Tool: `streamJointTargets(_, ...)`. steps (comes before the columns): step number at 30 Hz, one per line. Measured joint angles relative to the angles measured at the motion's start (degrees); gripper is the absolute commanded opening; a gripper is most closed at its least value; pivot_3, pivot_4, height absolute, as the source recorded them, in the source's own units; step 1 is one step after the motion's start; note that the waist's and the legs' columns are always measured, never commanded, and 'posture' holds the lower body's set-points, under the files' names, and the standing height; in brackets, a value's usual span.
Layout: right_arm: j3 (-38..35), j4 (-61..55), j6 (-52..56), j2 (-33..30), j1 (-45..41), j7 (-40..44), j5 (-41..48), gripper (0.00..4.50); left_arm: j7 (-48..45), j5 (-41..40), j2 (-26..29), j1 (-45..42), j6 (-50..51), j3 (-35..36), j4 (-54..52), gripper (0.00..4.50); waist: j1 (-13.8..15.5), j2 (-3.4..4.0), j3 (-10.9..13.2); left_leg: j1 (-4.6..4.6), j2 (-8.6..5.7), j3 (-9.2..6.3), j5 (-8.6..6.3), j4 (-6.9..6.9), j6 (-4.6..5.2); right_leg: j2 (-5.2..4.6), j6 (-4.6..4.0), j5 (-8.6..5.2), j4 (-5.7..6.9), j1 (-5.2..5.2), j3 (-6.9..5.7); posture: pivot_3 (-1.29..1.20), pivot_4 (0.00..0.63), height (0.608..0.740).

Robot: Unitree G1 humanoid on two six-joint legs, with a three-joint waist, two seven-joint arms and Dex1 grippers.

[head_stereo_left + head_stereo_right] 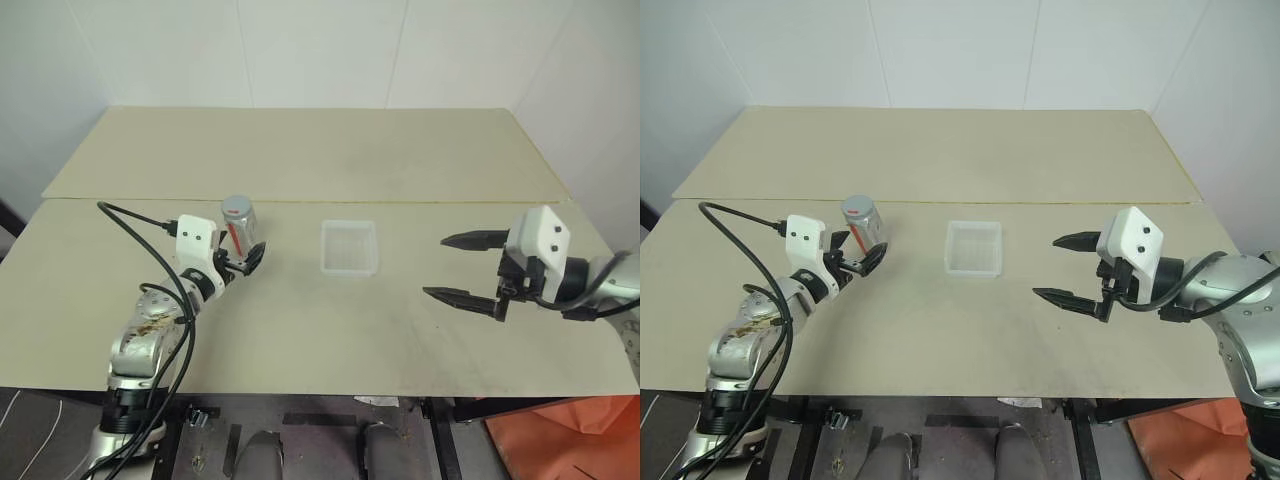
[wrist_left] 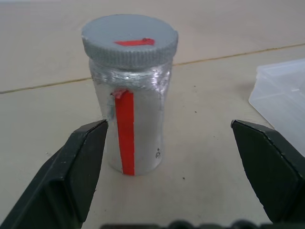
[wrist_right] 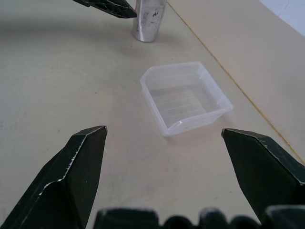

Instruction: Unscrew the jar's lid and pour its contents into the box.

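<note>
Black fingers of the left gripper (image 1: 247, 259) stand wide apart around the upright jar (image 1: 240, 228) on the bench (image 1: 300, 320), one fingertip (image 2: 95, 138) just beside its wall, nothing gripped. The grey lid (image 2: 129, 41) sits on the jar. The right gripper (image 1: 458, 268) hovers wide open and empty, well apart from the clear box (image 1: 349, 248).

One jar (image 1: 239, 222); one lid (image 2: 129, 40); one box (image 1: 349, 247); two grippers.

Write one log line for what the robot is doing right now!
left gripper: open, at jar | lid: still on | box: empty | right gripper: open, holding nothing
</note>
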Motion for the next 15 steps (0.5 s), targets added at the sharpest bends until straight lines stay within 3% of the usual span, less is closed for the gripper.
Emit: streamJointTargets(15,-0.2,-1.1,0.0,0.4,1.0,-2.2,0.0,4.48,1.0,6.5,-3.9,-9.8,-7.6,-1.4,15.8,4.5,0.3,0.0,0.0,-0.01,-0.01,0.0,0.03,0.01,-0.05,0.0,0.03,0.02,-0.02,0.01,0.0,0.0,0.15,0.74)
